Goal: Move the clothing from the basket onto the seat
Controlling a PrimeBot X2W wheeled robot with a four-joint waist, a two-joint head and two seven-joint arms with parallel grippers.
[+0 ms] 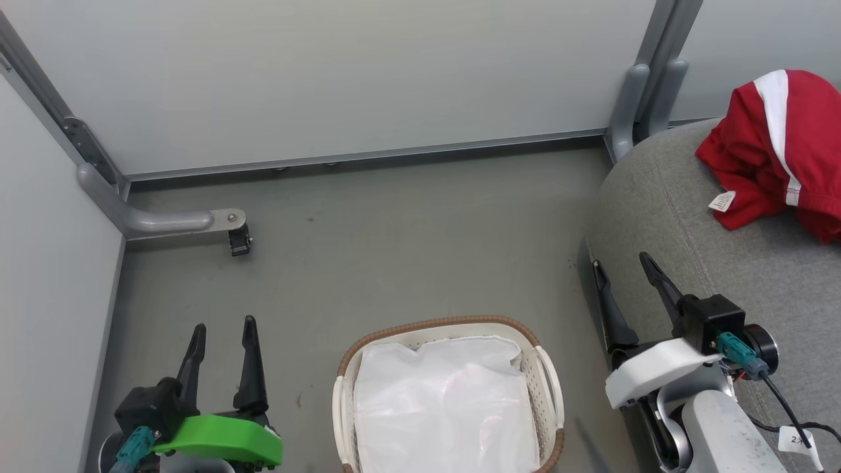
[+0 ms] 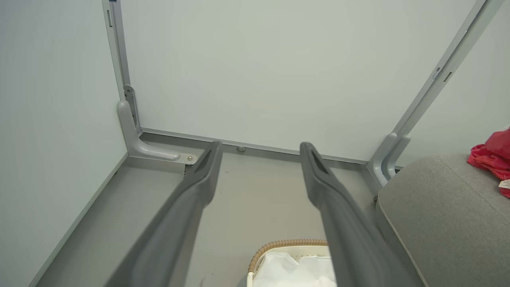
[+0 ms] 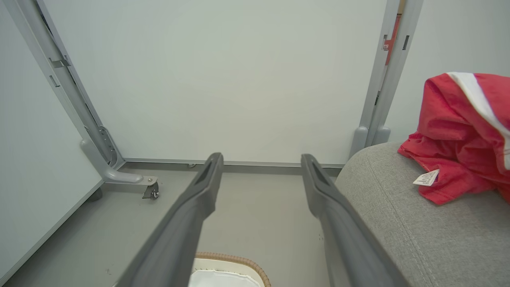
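One seat: the large grey cushion (image 1: 723,263) takes up the right side of the head view. It carries the red heap near its far end, with bare fabric between that heap and the rounded front edge. As the goal of the move, it looks served.
One basket: the white perforated basket (image 1: 433,323) with its brown woven rim stands on the floor (image 1: 394,230) between the two arms, just beside the seat's front. Its white glossy liner (image 1: 447,407) lies smooth with no garment on top. The near end is cut off by the picture's edge, so I cannot rule out a piece tucked there.
Clothing: the clothing (image 1: 769,157), red with a white stripe, sits crumpled on the seat, well apart from the basket and touched by neither gripper. By this the task seems finished or nearly so, and the only thing left is a check of the basket's hidden end.
Right gripper: the right gripper (image 1: 621,261) hovers at the seat's front edge, its fingers spread wide and empty, near the heap but apart from it.
Left gripper: the left gripper (image 1: 224,322) hangs over the floor left of the basket, its fingers wide with nothing between them.
Tag: a small white tag (image 1: 722,201) rests on the grey fabric at the heap's near corner.
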